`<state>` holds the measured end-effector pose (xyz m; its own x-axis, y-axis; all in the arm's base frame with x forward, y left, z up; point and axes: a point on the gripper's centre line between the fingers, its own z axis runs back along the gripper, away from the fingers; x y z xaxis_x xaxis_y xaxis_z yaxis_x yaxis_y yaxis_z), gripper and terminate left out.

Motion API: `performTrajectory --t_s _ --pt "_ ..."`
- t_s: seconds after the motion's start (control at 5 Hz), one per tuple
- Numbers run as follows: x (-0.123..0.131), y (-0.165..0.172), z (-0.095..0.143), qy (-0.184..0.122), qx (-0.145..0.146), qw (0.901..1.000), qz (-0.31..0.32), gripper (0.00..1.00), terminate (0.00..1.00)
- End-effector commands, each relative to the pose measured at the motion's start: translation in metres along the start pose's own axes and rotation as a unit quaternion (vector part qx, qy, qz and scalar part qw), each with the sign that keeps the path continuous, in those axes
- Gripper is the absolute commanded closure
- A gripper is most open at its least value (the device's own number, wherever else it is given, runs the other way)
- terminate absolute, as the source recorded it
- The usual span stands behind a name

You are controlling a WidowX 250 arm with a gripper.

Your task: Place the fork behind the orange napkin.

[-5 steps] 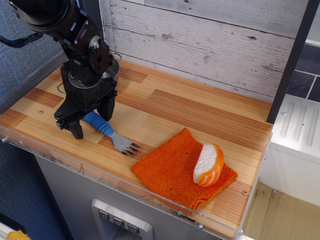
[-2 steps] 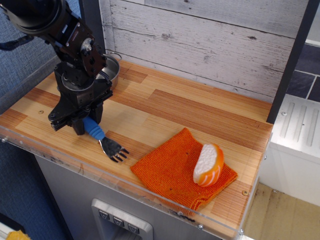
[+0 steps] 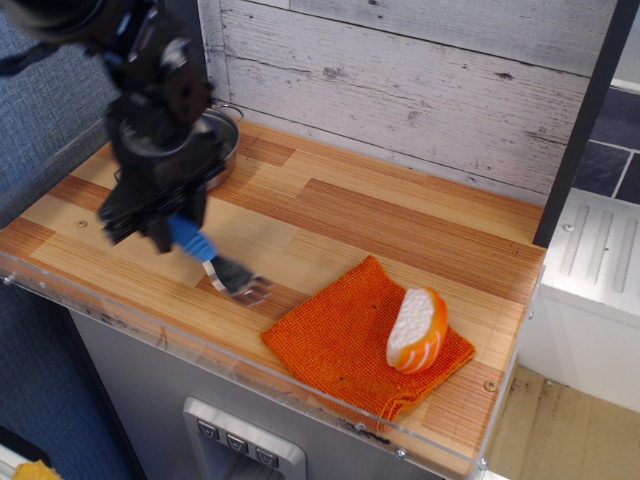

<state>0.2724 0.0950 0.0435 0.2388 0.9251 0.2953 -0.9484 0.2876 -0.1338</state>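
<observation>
My gripper is shut on the blue handle of the fork and holds it above the front left of the wooden counter, tines pointing down to the right and blurred by motion. The orange napkin lies flat at the front, to the right of the fork. A white-and-orange striped sushi toy sits on the napkin's right part.
A metal pot stands at the back left, partly hidden behind my arm. A whitewashed plank wall runs along the back. A clear acrylic lip edges the counter's front. A dark post rises at the right.
My gripper closed on the fork's handle and lifted it off the counter; the fork now hangs tilted in the air and has shifted slightly up and right.
</observation>
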Motion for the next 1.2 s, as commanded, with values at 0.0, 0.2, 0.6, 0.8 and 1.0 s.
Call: performTrajectory --t_s 0.0,0.2,0.6,0.8,1.0 --pt "-0.006 -0.045 0.056 -0.046 -0.062 0.9960 0.043 1.00 0.00" --pt "-0.015 -0.074 0.067 -0.051 -0.073 0.9944 0.057 1.00 0.00" --pt "-0.045 -0.134 0.050 -0.042 -0.077 0.9934 0.075 1.00 0.00" --pt "-0.057 -0.134 0.029 -0.032 -0.060 0.9951 0.072 1.00 0.00" --pt "-0.066 -0.128 0.015 -0.026 -0.041 0.9965 0.067 1.00 0.00"
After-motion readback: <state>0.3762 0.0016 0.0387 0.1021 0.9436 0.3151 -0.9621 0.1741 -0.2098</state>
